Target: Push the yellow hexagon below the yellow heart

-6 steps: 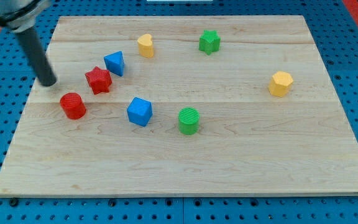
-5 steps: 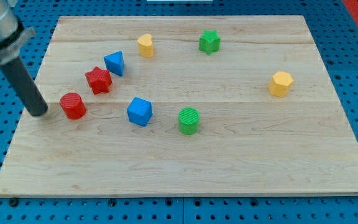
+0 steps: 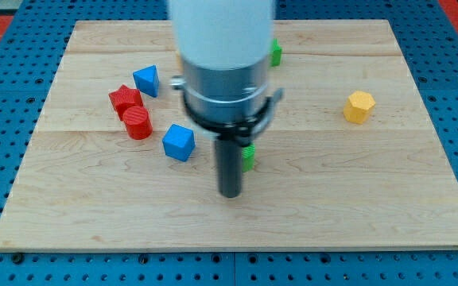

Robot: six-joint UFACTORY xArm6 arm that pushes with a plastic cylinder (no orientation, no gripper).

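Note:
The yellow hexagon (image 3: pixel 359 106) sits at the view's right side of the wooden board (image 3: pixel 372 199). The yellow heart is hidden behind the arm. My tip (image 3: pixel 229 193) rests on the board near the middle, just below and left of the green cylinder (image 3: pixel 249 156), which is mostly hidden by the rod. The tip is far to the left of the yellow hexagon.
A blue cube (image 3: pixel 178 142) lies left of the rod. A red cylinder (image 3: pixel 137 123) touches a red star (image 3: pixel 124 99), with a blue triangular block (image 3: pixel 146 80) above them. A sliver of the green star (image 3: pixel 276 53) shows beside the arm.
The arm swept from the board's left edge to the middle. The red cylinder was pushed right and up against the red star. The arm now hides the yellow heart.

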